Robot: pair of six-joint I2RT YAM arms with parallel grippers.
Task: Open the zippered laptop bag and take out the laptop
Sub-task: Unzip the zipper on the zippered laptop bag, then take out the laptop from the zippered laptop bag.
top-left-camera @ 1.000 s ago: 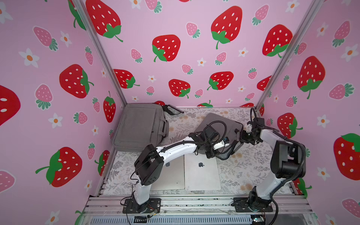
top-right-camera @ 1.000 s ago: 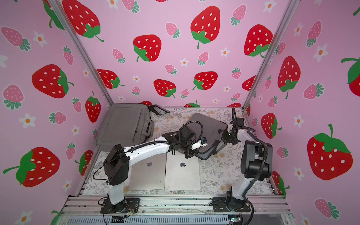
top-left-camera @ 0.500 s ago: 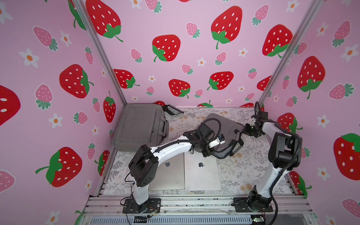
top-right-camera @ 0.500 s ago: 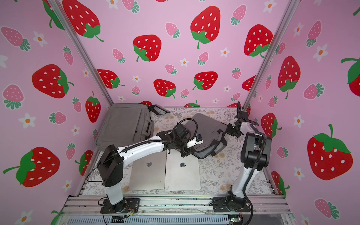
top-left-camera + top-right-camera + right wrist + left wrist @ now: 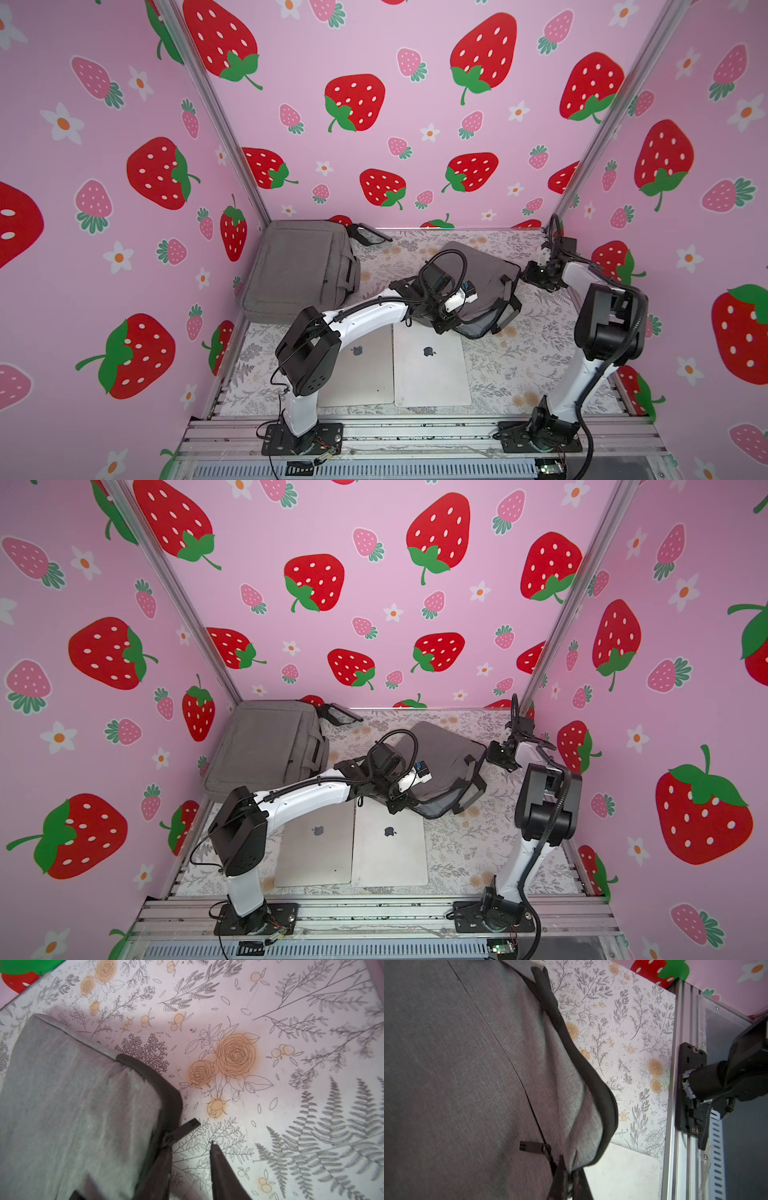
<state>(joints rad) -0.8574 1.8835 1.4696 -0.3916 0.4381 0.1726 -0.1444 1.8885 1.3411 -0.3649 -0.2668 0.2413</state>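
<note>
A grey zippered laptop bag [image 5: 486, 270] [image 5: 444, 754] lies at mid-table, its near edge lifted and gaping dark. My left gripper [image 5: 441, 325] [image 5: 395, 806] is shut on that edge; in the left wrist view its jaws [image 5: 566, 1169] pinch a fold of grey fabric beside a pocket zipper pull [image 5: 531, 1146]. My right gripper [image 5: 528, 276] [image 5: 493, 754] stands open at the bag's far right corner. In the right wrist view [image 5: 190, 1147] the main zipper pull [image 5: 187, 1127] sticks out free just past one fingertip. The bag's inside is hidden.
Two closed silver laptops [image 5: 430, 365] [image 5: 361, 370] lie side by side at the front, partly under my left arm. A second, larger grey bag [image 5: 303, 266] rests at the back left. Pink walls close in on three sides; a metal rail [image 5: 415, 432] runs along the front.
My right gripper slid the zipper pull back to the bag's far right corner, then opened and let go of it. My left gripper kept its pinch on the bag's edge.
</note>
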